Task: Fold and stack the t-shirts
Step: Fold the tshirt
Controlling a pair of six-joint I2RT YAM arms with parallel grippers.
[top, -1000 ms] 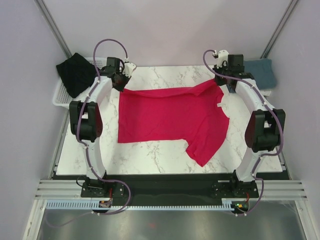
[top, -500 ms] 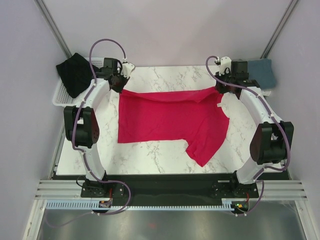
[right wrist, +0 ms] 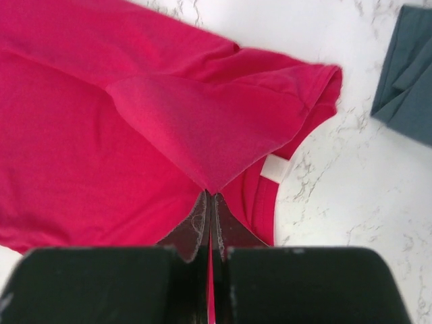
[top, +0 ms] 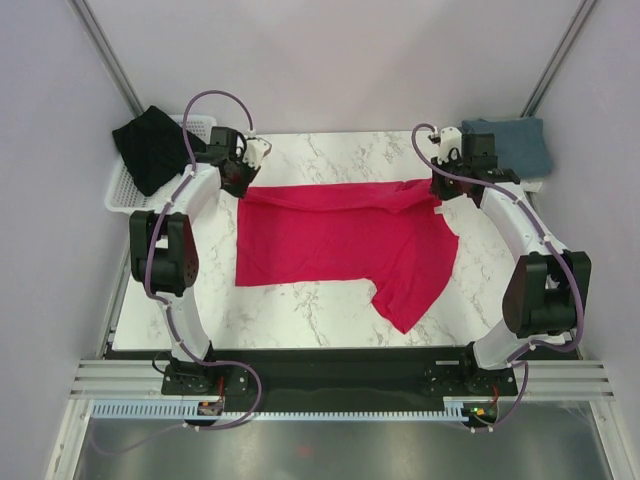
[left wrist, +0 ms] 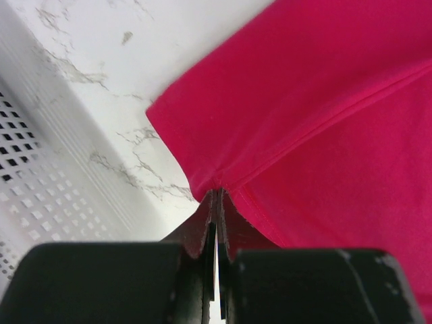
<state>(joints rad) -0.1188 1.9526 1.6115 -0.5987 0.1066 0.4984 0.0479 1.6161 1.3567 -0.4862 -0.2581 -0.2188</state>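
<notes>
Crimson cloth fills the middle of the marble table (top: pixel 300 310). One sleeve of the red t-shirt (top: pixel 340 240) trails toward the lower right of the overhead frame, nearest the arm bases, and the body lies mostly flat, front edge straight. At the shirt's far edge both arms have hold of it. The left gripper (left wrist: pixel 217 196), jaws pressed together, pinches the upper-left corner beside the white wire basket (top: pixel 120 190). The right gripper (right wrist: pixel 209 196), likewise clamped, nips a raised peak of fabric close to the collar and its white label.

The shirt looks light, limp and thin. It will likely sag between the two pinch points and could slide out of so narrow a bite, so the seamed edges and corners seem the surest places to grip.

Farther back, the black t-shirt (top: pixel 150 145) hangs over the basket at upper left. The blue-grey t-shirt (top: pixel 510 145) sits bunched at upper right, apart from the red one.
</notes>
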